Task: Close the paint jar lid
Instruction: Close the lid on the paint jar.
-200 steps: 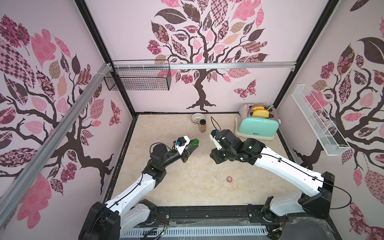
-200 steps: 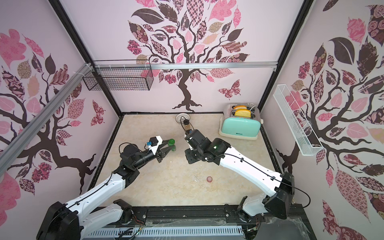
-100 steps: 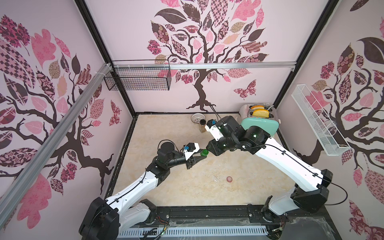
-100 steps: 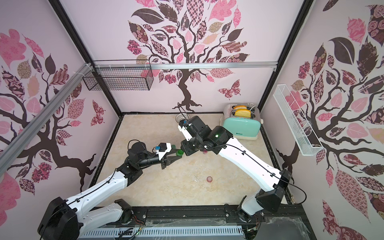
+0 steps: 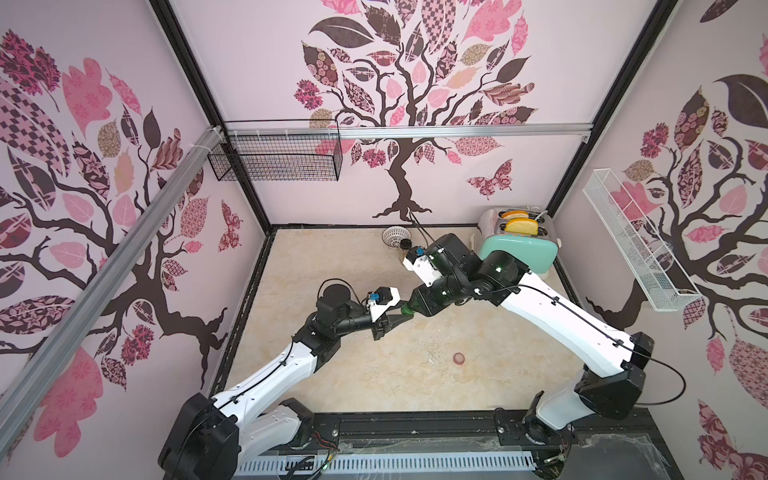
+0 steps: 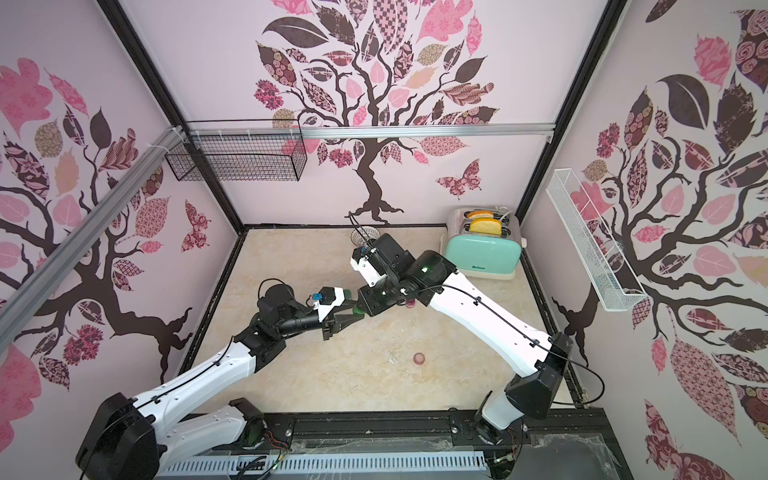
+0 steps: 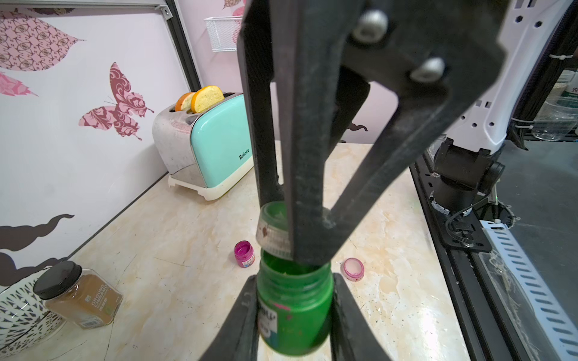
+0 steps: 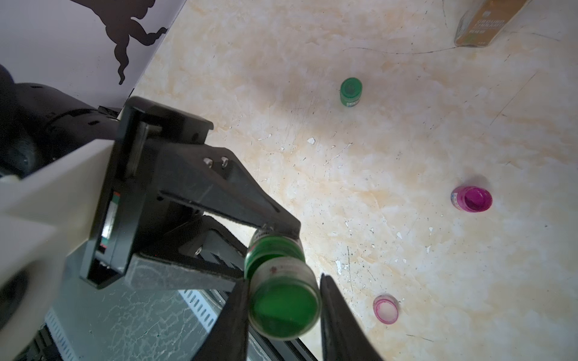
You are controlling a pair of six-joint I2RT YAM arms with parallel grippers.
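While the beige counter [image 5: 332,266] spreads wide below, the left gripper [image 7: 294,290] hangs above its middle, pinched around the green paint jar [image 7: 295,315]. The right gripper [image 8: 284,281] clamps the clear, green-smeared lid [image 8: 284,304] right at the jar's mouth, sitting a little askew, with neither touching the counter.
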